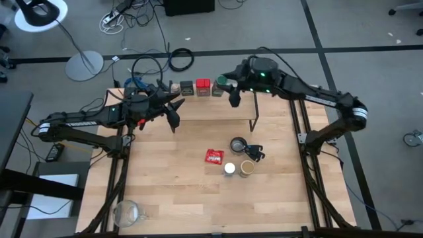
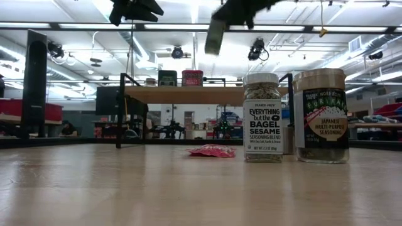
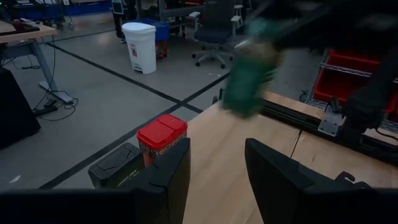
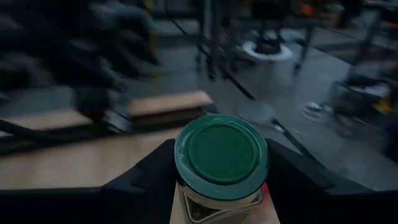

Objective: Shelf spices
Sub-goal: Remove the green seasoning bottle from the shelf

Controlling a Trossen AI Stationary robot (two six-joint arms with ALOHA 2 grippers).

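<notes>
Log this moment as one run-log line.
right gripper: around green jar at shelf | left gripper: open, empty | white-capped jar: on table

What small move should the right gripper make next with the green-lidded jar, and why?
Probably lower the green-lidded jar onto the table and only then release. The right gripper grips the jar on both sides, above the shelf end beside the red tin, and it does not look set down yet.

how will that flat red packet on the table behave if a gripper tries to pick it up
The flat red packet looks thin and crinkled, so it will probably flex rather than stay stiff. It lies low on the wooden tabletop, so fingers may struggle to get under it. It likely slides when pushed, and cannot tip.
</notes>
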